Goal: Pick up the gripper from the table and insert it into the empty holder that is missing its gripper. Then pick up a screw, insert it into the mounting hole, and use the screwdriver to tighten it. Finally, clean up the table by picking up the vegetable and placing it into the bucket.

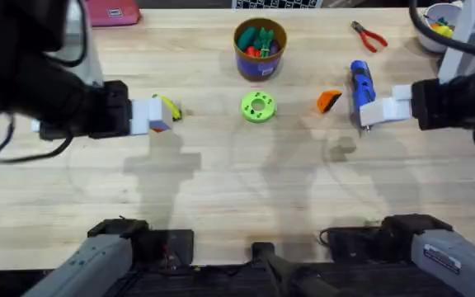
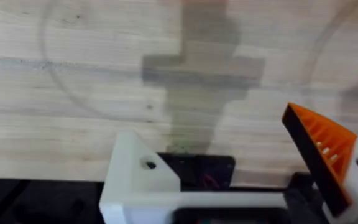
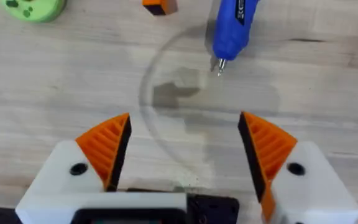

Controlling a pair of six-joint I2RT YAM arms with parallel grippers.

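The orange wedge gripper (image 1: 329, 101) (image 3: 159, 6) lies on the table right of centre, beside the blue screwdriver (image 1: 360, 81) (image 3: 232, 28). My right gripper (image 1: 368, 115) (image 3: 185, 118) hovers open just short of the screwdriver's tip, with both orange pads in place. My left gripper (image 1: 159, 115) (image 2: 210, 127) is open. One of its fingers is the bare white holder (image 2: 135, 174) with a mounting hole (image 2: 149, 165); the other carries an orange pad (image 2: 322, 149). The yellow vegetable (image 1: 170, 107) lies beyond its tips. The bucket (image 1: 260, 48) stands at the back centre. A screw is out of view.
A green disc (image 1: 259, 107) (image 3: 33, 7) sits in front of the bucket, which holds green and orange toy vegetables. Red-handled pliers (image 1: 369, 35) and a white bowl (image 1: 439, 16) are at the back right. A pink object (image 1: 112, 12) is at the back left.
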